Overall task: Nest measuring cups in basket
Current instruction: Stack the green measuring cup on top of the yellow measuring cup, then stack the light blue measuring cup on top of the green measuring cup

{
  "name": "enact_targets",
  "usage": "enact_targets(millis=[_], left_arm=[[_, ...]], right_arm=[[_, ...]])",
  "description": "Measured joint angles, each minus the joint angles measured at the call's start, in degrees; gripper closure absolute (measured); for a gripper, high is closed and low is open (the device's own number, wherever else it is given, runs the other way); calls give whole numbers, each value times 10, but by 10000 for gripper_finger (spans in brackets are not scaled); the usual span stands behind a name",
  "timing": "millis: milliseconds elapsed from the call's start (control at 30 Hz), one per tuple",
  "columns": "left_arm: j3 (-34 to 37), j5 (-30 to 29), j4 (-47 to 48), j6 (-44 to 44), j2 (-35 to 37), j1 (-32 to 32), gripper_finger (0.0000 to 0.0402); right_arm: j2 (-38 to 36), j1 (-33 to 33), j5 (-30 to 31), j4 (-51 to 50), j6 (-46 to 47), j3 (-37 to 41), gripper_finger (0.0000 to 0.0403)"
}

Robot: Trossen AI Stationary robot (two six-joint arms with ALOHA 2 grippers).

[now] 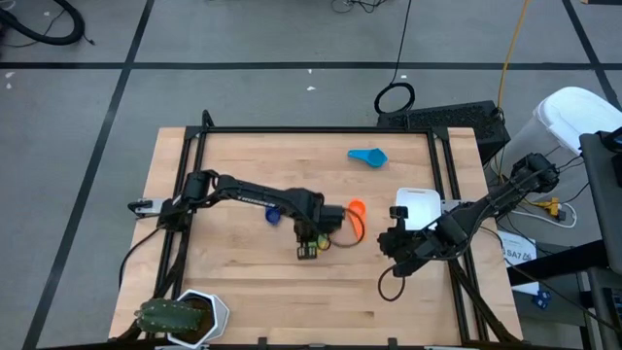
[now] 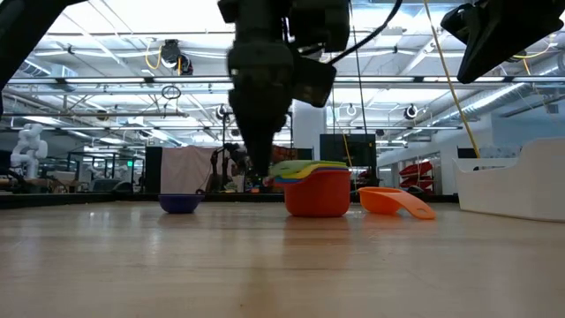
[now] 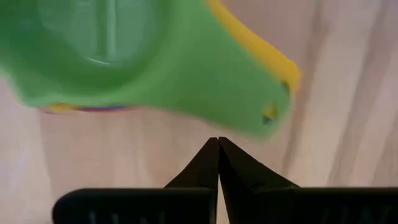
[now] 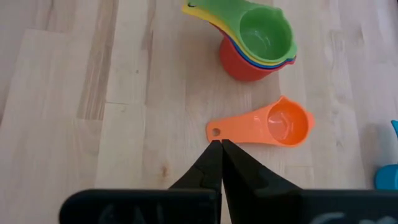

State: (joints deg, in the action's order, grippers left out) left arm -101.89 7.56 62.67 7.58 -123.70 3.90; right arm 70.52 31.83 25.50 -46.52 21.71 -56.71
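Note:
A stack of nested measuring cups [image 2: 316, 193] stands on the table, red at the bottom and green [image 3: 124, 56] on top, its handles jutting out to one side. My left gripper [image 3: 217, 140] is shut and points straight down, right beside the green handle [image 3: 249, 112]. An orange cup [image 4: 273, 124] lies next to the stack. A dark blue cup [image 1: 273, 215] and a light blue cup [image 1: 369, 156] lie apart. The white basket [image 1: 418, 206] stands at the right. My right gripper [image 4: 219, 144] hangs shut above the table beside the basket, touching nothing. My left gripper's shut fingertips [image 3: 211, 149] come down from above at the edge of the green cup's handle [image 3: 236, 127], near its free end. I cannot tell whether they touch it. The stack stands upright on the table.
A white hexagonal pot with a green plant [image 1: 185, 316] stands at the near left corner. Black rails [image 1: 311, 129] frame the table at the far edge and the sides. A black rail runs along the near edge too.

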Motion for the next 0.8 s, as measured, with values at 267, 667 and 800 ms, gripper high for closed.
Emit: enact_targets(millis=[267,667,800], left_arm=[[0,-41,31,11,0,-7,394],[0,-182,115,24,0,-15,381],[0,-194,128,17,0,-21,381]], right_arm=[[0,-10,-1,0,-3,0,403],[0,-18,-1,-1,-31,0,403],[0,-54,-1,-27,-29,0,403]])
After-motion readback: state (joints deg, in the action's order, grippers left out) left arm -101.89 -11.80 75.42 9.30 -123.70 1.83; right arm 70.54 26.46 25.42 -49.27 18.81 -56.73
